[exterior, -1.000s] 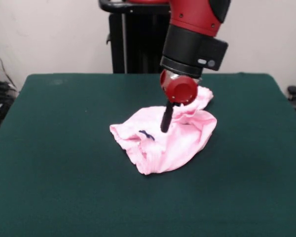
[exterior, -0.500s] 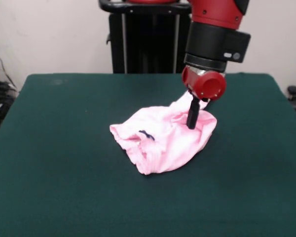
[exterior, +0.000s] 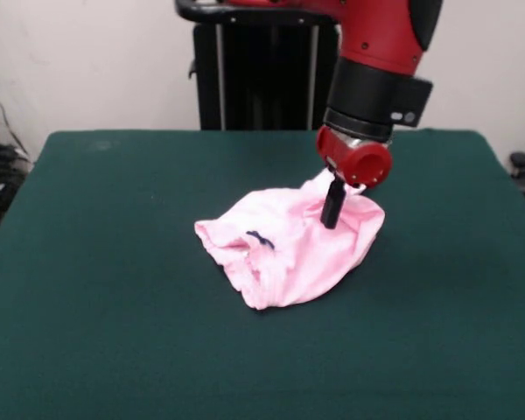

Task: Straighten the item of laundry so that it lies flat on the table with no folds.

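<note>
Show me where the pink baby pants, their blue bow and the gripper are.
Pink baby pants [exterior: 311, 254], front view, on the smooth middle cloth.
Blue bow [exterior: 260, 239], front view, on its knot.
Gripper [exterior: 332, 213], front view, black tip.

The arm [exterior: 381, 35] is glossy red above, with a black cylindrical wrist section [exterior: 374, 96] carrying a small pale label and a round dot. Under it sits a silver ring and a red rounded cap. The hand [exterior: 332, 210] is a slim black stub.

light: even, soft | shadows: faint | focus: perhaps slightly soft
</note>
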{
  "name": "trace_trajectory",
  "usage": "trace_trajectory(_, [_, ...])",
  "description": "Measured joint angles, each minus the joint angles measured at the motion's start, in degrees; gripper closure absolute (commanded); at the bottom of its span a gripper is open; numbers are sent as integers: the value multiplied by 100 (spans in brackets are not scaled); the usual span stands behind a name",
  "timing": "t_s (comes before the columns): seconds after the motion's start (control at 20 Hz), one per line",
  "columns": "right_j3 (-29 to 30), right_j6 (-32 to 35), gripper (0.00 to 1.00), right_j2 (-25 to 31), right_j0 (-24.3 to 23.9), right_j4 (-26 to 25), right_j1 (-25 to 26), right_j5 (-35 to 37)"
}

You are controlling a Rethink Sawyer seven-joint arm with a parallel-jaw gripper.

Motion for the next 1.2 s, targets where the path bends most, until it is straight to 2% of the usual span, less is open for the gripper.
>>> trace_trajectory(0.25, [205, 0, 100, 37, -60, -128, 169, -2])
trace_trajectory(0.6, [645, 0, 100, 303, -437, -314, -11, -2])
trace_trajectory(0.85, [963, 0, 100, 630, -815, -431, -294, -1])
trace_trajectory(1.05, [1203, 0, 100, 1142, -1379, -545, -509, -2])
trace_trajectory(1.2, [1234, 0, 100, 1349, -1573, -607, -531, -2])
